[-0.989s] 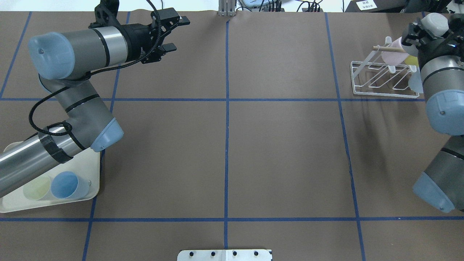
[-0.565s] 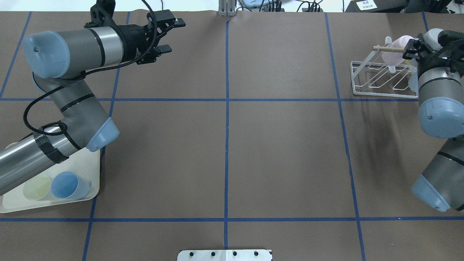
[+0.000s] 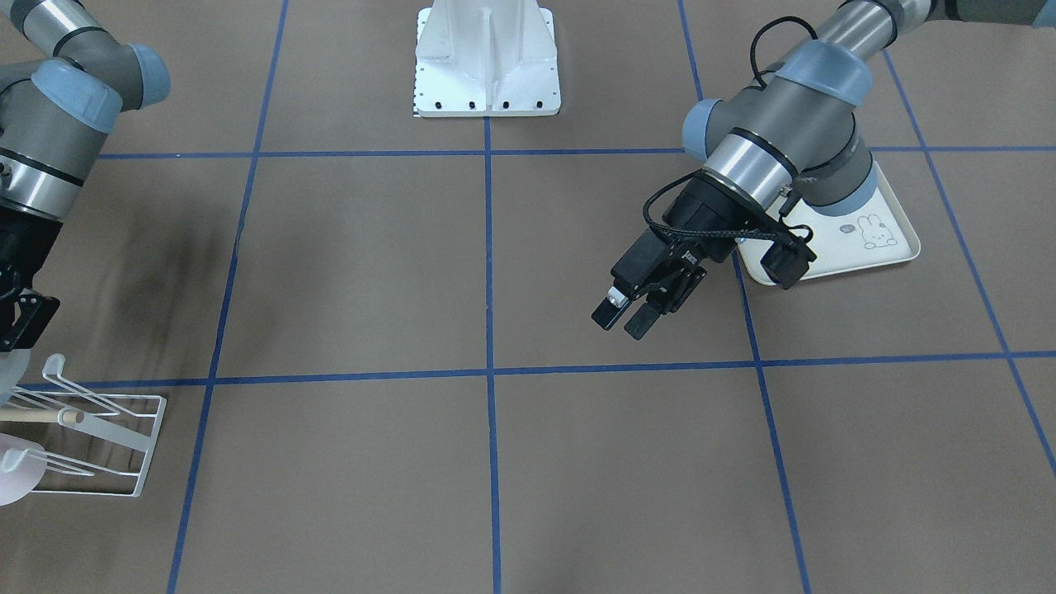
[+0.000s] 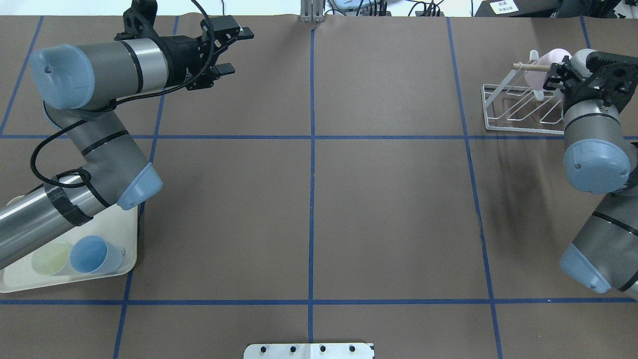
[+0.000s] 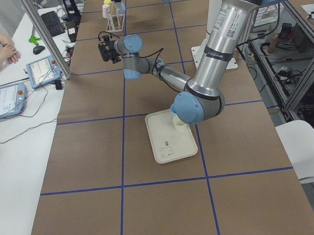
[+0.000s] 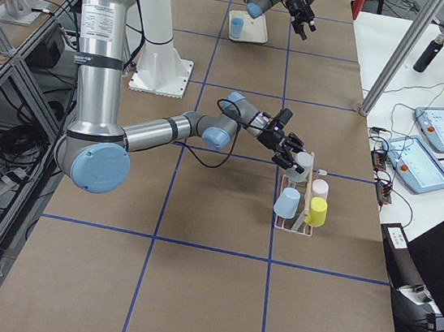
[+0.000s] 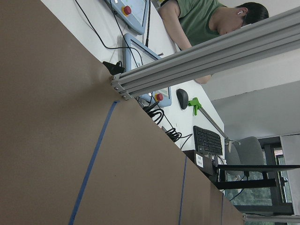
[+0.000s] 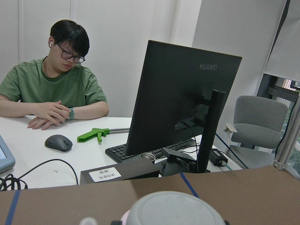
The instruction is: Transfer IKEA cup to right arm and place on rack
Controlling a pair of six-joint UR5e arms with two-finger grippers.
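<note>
Over the rack at the surface's far right, the right pincer seems clamped on the pale grey IKEA cup, though its fingers are mostly hidden. It holds the cup just beside the pink cup, probably lining it up with a free prong. The left pincer gapes empty above bare surface, well apart, its share of the handover evidently done. A yellow-green cup and a blue cup wait on the tray.

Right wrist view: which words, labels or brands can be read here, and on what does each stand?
"HUAWEI": on the back of the monitor, near its top.
White label on the black box: printed, but too small to read.
No other text can be read in this view.
</note>
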